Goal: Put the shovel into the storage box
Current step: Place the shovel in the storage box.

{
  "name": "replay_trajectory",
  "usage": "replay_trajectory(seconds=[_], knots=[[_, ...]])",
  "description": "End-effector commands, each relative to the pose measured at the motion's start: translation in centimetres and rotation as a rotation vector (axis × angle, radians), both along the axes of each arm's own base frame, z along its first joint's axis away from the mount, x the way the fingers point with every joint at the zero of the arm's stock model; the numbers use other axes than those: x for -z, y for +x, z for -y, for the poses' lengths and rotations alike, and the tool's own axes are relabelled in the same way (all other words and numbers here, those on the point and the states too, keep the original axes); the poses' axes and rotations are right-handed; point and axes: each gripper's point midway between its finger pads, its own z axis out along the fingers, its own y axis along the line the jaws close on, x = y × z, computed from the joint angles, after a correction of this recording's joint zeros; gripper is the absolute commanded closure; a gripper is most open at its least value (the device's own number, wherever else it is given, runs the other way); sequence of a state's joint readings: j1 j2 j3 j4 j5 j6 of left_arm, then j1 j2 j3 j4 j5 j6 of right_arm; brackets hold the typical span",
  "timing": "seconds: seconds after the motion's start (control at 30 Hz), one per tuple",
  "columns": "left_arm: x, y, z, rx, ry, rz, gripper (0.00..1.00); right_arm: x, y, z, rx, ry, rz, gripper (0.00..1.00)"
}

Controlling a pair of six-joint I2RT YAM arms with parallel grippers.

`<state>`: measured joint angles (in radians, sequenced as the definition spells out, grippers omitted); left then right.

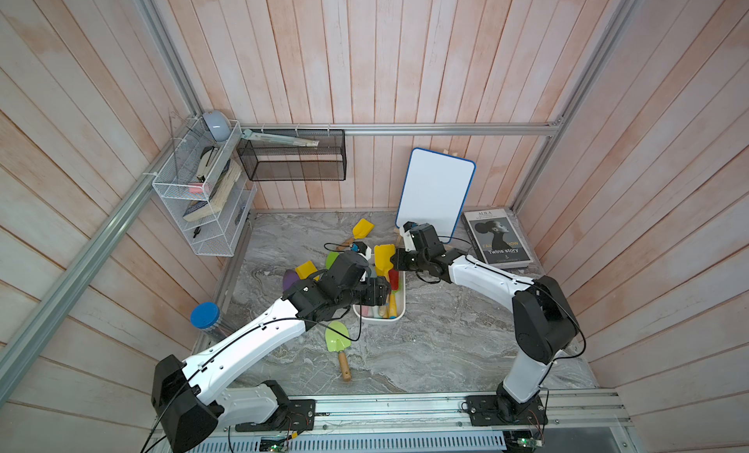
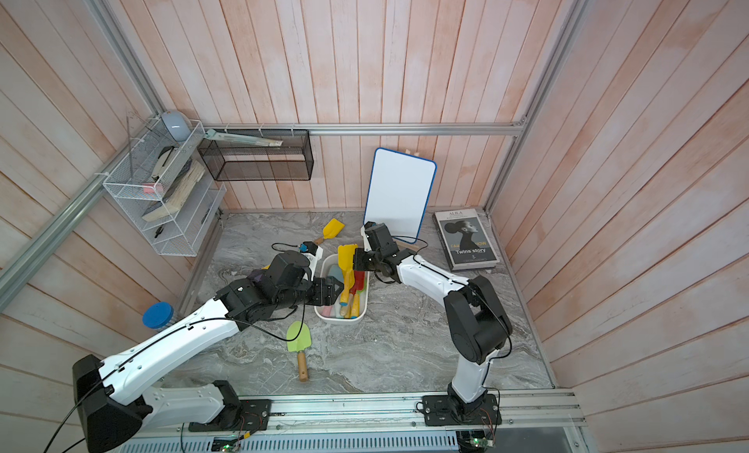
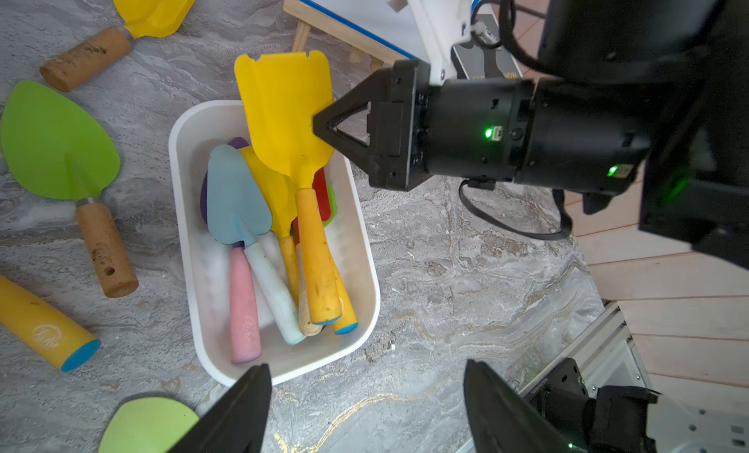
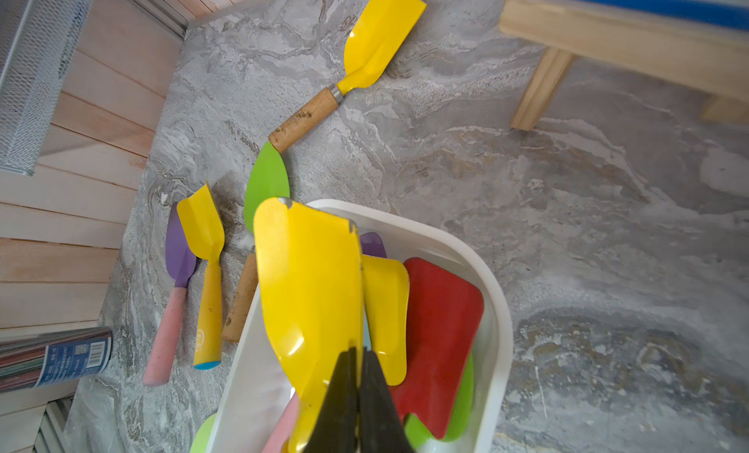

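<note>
The right gripper (image 3: 320,125) pinches the shiny yellow square-bladed shovel (image 3: 283,119). Its handle sits in the white plastic storage box (image 3: 184,212), and its blade pokes past the 12 o'clock rim. Let go now, it might tip out. The left gripper (image 3: 367,366) has its jaws spread wide, empty.

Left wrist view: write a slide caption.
Shut right gripper pinches yellow flat-bladed shovel over white plastic storage box.

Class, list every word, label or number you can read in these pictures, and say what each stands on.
"ALILA": top of the book cover.
"Twins story": lower on that cover.
"FA" and "OW": ends of a yellow line there; its middle is unreadable.
Too small to read: the book's fine print, the tube's barcode label, the logo on the yellow handle.
</note>
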<state>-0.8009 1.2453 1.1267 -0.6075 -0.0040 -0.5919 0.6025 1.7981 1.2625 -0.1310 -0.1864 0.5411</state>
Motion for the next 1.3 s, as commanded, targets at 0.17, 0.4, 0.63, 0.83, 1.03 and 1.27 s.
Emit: replay_trajectory(seconds=[0.17, 0.4, 0.63, 0.83, 1.03, 1.27], knots=[[-0.2, 0.1, -0.2, 0.019, -0.032, 0.016, 0.2, 1.9, 0.9, -1.9, 0.014, 0.019, -0.016, 1.0], [0.4, 0.2, -0.3, 0.026, -0.03, 0.003, 0.2, 4.1, 0.2, -2.0, 0.014, 0.0, -0.053, 1.0], [0.9, 0.1, -0.2, 0.032, -0.031, -0.013, 0.2, 6.2, -1.0, -1.3, 0.003, -0.029, -0.095, 1.0], [1.0, 0.1, -0.1, 0.034, -0.031, -0.02, 0.2, 6.9, -1.7, -0.7, -0.021, -0.074, -0.104, 1.0], [1.5, 0.1, 0.2, 0.043, -0.029, -0.04, 0.2, 7.7, -2.2, -0.6, -0.049, -0.099, -0.124, 1.0], [2.0, 0.0, 0.3, 0.044, -0.016, -0.058, 0.19, 9.0, -2.6, -0.5, -0.067, -0.123, -0.155, 1.0]])
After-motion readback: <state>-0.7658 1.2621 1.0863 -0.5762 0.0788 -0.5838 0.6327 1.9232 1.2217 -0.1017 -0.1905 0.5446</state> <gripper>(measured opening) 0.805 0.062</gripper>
